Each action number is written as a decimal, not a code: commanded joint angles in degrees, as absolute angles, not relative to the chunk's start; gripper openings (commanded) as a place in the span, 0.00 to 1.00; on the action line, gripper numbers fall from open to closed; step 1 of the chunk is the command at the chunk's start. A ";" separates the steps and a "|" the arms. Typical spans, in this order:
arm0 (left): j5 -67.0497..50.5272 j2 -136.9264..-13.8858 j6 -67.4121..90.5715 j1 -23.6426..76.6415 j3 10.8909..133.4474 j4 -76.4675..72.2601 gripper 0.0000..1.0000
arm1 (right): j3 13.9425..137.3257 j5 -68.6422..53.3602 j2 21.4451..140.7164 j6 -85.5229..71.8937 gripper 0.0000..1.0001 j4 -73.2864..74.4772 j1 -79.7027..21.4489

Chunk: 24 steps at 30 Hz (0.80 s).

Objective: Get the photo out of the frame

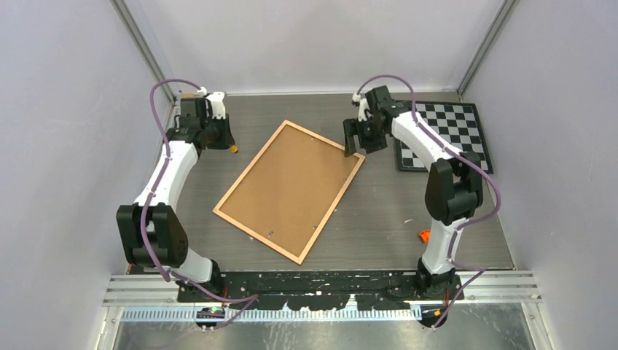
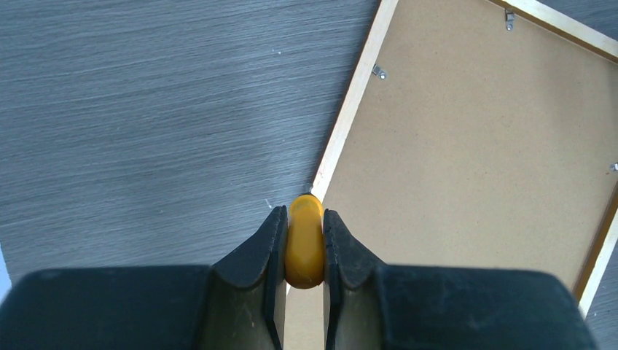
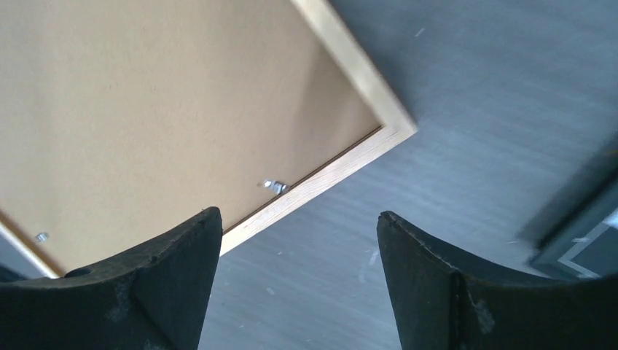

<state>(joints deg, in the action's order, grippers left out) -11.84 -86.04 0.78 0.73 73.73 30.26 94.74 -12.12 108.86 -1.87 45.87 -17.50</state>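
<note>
The frame lies back-up and skewed mid-counter, so the photo is hidden. From overhead the left jaws are just a dark blob off its far left edge, but the left wrist view shows them clenched on a small yellow piece. The right jaws hang released over the far right corner, with a metal clip blurred in the right wrist view and the checkerboard nearby
</note>
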 commanded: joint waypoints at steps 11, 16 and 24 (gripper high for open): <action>-13.36 -82.63 0.67 0.35 72.91 27.99 0.00 | 91.71 -10.47 117.12 -19.84 0.70 42.97 -18.19; -13.40 -82.48 1.28 0.35 72.02 27.51 0.00 | 91.74 -6.69 119.53 -22.72 0.64 42.80 -18.19; -14.49 -82.71 0.26 0.35 72.42 27.50 0.00 | 101.62 -2.60 128.35 -17.00 0.37 46.60 -12.94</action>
